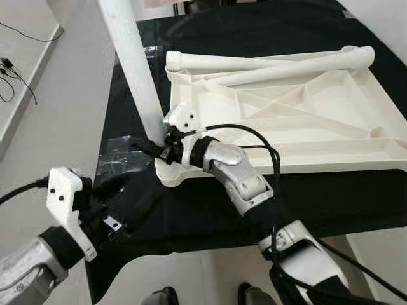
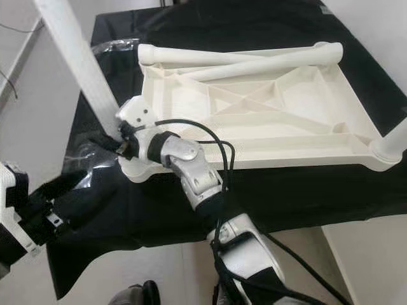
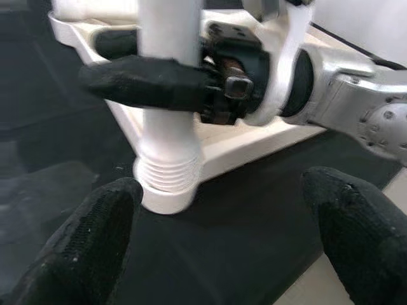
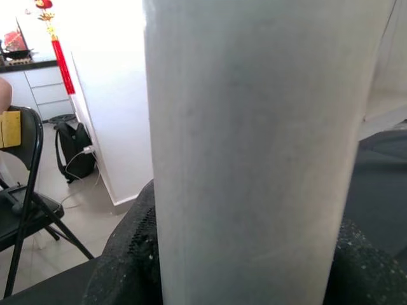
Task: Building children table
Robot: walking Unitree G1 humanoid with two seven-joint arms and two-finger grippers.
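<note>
Here the white tabletop (image 1: 299,121) lies upside down on a black cloth (image 1: 210,203) across the middle and right of the head frames, two loose legs (image 1: 267,63) resting along its far edge. At centre left, the right gripper (image 1: 152,149) has its black fingers (image 3: 143,82) clamped around an upright white leg (image 1: 130,57), whose threaded end sits in the tabletop's near corner socket (image 3: 166,190). The left gripper (image 1: 111,190) hovers at lower left over the cloth, its fingertips (image 3: 82,248) spread apart, just short of that corner.
</note>
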